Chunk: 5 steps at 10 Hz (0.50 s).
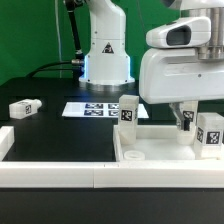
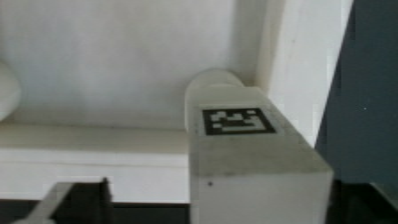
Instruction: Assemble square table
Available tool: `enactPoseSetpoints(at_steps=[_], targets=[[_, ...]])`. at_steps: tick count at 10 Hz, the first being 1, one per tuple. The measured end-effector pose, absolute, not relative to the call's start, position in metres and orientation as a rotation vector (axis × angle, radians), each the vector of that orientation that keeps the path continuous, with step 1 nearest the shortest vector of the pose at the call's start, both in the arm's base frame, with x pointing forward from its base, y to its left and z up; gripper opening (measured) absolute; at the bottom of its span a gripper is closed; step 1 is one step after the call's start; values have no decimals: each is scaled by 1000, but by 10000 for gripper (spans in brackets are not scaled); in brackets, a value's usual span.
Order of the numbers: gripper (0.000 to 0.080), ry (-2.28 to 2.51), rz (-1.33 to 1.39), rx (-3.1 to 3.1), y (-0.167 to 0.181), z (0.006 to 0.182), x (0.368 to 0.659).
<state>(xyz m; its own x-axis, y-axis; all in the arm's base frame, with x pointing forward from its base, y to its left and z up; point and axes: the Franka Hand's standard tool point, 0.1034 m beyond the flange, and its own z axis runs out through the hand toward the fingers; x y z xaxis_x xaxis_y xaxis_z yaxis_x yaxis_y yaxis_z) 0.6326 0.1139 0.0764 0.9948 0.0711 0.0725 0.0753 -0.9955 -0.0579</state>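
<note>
The white square table top (image 1: 165, 158) lies at the front, on the exterior view's right. Three white tagged legs stand on it: one (image 1: 128, 111) at its far left corner, two (image 1: 210, 131) at the right. My gripper (image 2: 217, 205) is open and straddles one of the right legs (image 2: 246, 150), which stands by the top's raised rim (image 2: 267, 50). One dark finger (image 2: 75, 202) stands clear of the leg; the other (image 2: 366, 200) sits against its side. A fourth leg (image 1: 24, 107) lies loose on the black table at the far left.
The marker board (image 1: 92, 108) lies flat behind the table top, in front of the robot's base (image 1: 106, 55). White border rails (image 1: 55, 178) run along the front edge and the left side (image 1: 5, 140).
</note>
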Motion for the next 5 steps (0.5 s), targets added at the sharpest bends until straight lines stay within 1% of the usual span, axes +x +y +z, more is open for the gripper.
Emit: enactPoseSetpoints(at_steps=[1, 2, 3, 5], targets=[[437, -108, -108, -3077, 114, 76, 633], [437, -19, -105, -3074, 115, 76, 632], [287, 114, -100, -3068, 115, 76, 632], [288, 332, -91, -3048, 116, 76, 632]])
